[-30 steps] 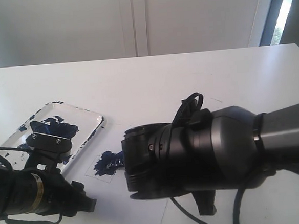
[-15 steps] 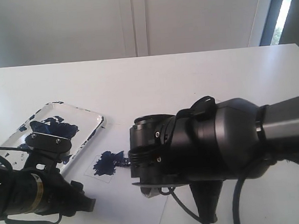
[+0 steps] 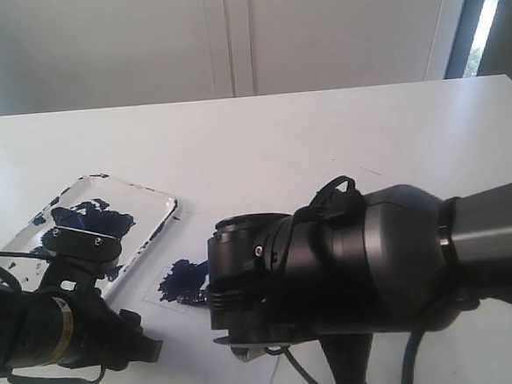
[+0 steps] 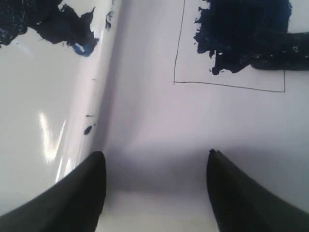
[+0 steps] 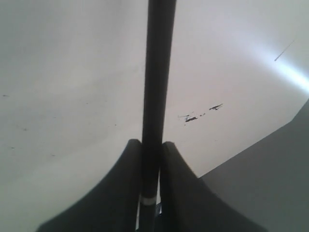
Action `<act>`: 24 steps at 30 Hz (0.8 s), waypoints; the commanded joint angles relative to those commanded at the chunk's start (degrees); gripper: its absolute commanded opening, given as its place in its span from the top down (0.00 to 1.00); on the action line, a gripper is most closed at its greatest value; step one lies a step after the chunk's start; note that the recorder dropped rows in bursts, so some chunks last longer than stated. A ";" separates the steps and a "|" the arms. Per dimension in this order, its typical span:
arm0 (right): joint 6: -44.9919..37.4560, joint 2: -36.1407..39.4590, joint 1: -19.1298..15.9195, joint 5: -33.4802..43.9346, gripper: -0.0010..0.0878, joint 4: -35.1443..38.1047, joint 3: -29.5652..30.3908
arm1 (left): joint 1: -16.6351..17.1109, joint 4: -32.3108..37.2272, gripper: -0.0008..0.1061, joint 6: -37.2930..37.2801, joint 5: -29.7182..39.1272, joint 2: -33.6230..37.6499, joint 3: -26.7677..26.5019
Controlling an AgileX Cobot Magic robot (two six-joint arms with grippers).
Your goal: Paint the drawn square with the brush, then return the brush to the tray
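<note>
The drawn square point(image 4: 227, 86) is thin pencil lines on white paper, its far part smeared dark blue point(image 3: 182, 283). Beside it lies the tray point(image 3: 148, 219), white and blotched with blue point(image 4: 48, 96). My right gripper point(image 5: 152, 142) is shut on the brush point(image 5: 157, 72), whose black handle with its silver band stands between the jaws. In the exterior view the right wrist point(image 3: 332, 274) hangs just right of the square and hides the brush. A dark paint-clotted bar point(image 4: 289, 50) across the square's painted part looks like the brush tip. My left gripper point(image 4: 155, 154) stands open and empty, low beside the tray's rim.
The square sits on a larger white paper sheet point(image 3: 251, 372) on the white table point(image 3: 323, 143). The left arm point(image 3: 46, 330) fills the near left corner. A black cable point(image 3: 408, 357) hangs under the right arm. A wall stands behind the table's far edge.
The right wrist has swung back left toward the square and rolled after shifting right half a second ago. The left arm has stayed still.
</note>
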 joint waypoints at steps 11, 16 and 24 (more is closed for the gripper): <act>1.32 0.00 -4.73 0.00 0.99 -4.33 0.00 | 0.00 0.00 0.39 0.00 -0.22 0.00 0.00; 2.27 0.00 -5.62 0.00 0.99 -4.50 0.00 | 0.00 0.00 0.39 0.00 -0.22 0.00 0.00; 2.12 0.00 -4.27 0.00 0.99 2.34 0.00 | 0.00 0.00 0.39 0.00 -0.10 0.00 0.00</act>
